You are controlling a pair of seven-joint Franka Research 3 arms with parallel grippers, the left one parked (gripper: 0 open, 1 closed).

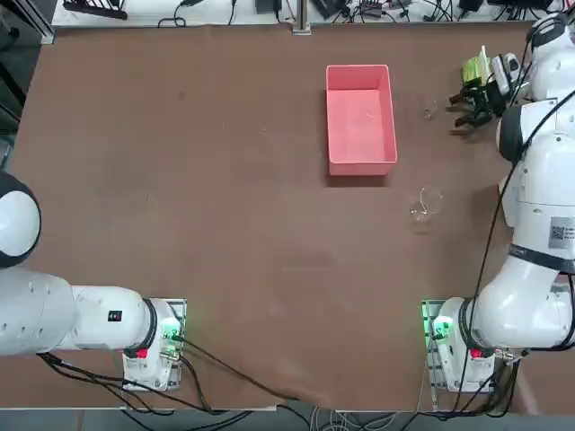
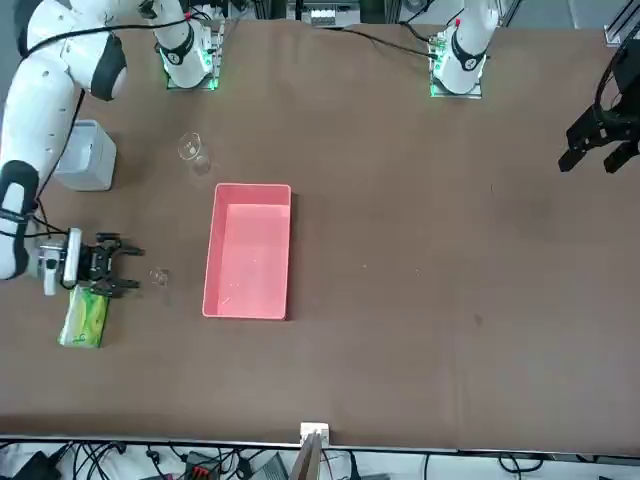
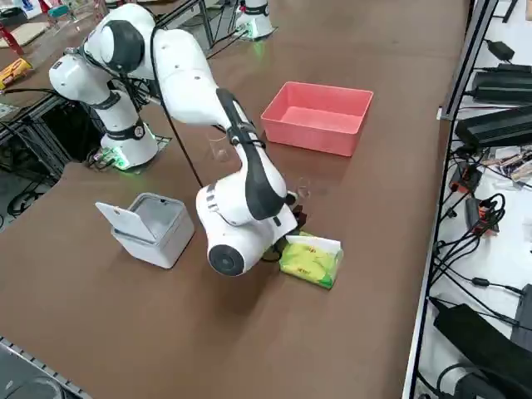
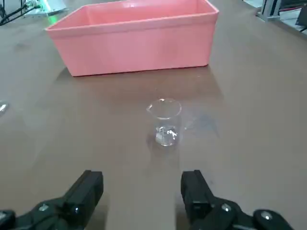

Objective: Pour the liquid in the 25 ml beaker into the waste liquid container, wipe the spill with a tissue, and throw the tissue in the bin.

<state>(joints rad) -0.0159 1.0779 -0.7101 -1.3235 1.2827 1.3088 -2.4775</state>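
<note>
Laboratory or robotics workspace. Landmark: pink tray point(image 1: 361, 120). Near it, clear glass beaker point(image 4: 166, 122); to either side of it, white robot arms bolted to a brown table point(image 1: 234, 224); beyond the table edge past it, black cables point(image 3: 475, 241) and electronics.

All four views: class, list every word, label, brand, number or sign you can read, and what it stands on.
No text can be read.
Tissue pack: printed green, too small to read.
Right arm's square label: too small.
Small beaker: no readable marking.
Right gripper, jaws open, facing the small beaker: no readable text.
</note>
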